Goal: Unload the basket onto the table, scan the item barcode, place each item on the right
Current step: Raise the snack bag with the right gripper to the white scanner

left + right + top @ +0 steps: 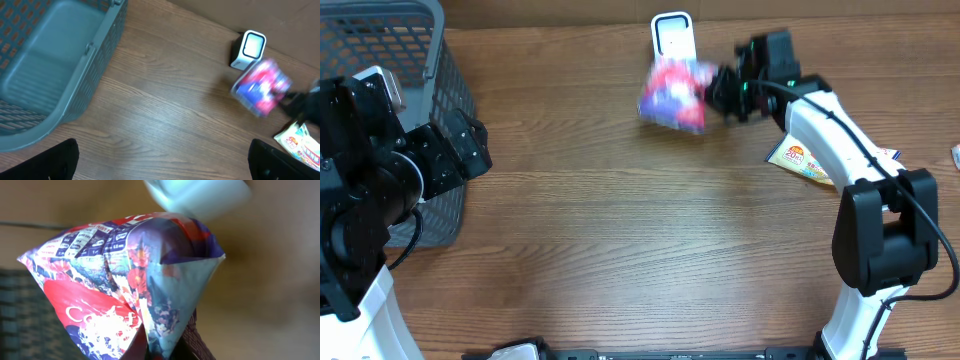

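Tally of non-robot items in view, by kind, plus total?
Snack packs: 2, the red-blue bag held in the right tool and the yellow packet on the table
Scanner: 1
Basket: 1
Total: 4

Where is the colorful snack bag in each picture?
Overhead: the snack bag is top middle, just below the white scanner.
Left wrist: the bag is on the right, blurred, just below the scanner.
Right wrist: the bag fills the middle.
Shared landmark: the white scanner, at the top edge here.
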Controlling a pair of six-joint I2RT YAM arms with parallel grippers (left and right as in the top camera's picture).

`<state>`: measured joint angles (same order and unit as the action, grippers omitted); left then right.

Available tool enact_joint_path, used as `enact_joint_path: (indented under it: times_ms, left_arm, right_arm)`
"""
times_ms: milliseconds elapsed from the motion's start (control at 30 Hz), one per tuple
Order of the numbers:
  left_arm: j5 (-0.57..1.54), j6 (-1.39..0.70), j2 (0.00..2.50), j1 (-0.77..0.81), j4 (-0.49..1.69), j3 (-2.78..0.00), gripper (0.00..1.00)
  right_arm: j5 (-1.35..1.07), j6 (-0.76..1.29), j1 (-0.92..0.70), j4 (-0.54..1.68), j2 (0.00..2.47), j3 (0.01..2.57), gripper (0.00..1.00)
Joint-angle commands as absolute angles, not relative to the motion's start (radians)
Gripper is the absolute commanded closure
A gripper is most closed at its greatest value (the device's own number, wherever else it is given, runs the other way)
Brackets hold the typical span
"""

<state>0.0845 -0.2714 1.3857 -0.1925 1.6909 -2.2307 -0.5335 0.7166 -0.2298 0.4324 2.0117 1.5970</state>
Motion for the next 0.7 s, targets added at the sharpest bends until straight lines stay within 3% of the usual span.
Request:
enact_joint_path:
  times_ms: [0,300,667]
  left_arm:
    - [0.076,-0.285,1.386,-0.198,1.689,-2.231,0.00]
    - [0.075,-0.285,1.386,-0.198,1.689,-2.231,0.00]
    - [0.076,-0.285,1.386,-0.198,1.689,-2.231,0.01]
  right_arm:
    - [-0.505,0.861,-0.227,0.330,1.994,1.699,0.96]
    - [-0.236,0.997,-0.230,0.102,2.056,1.714,0.96]
    - [-0.228,1.033,-0.241,-0.016,2.202,1.715,0.96]
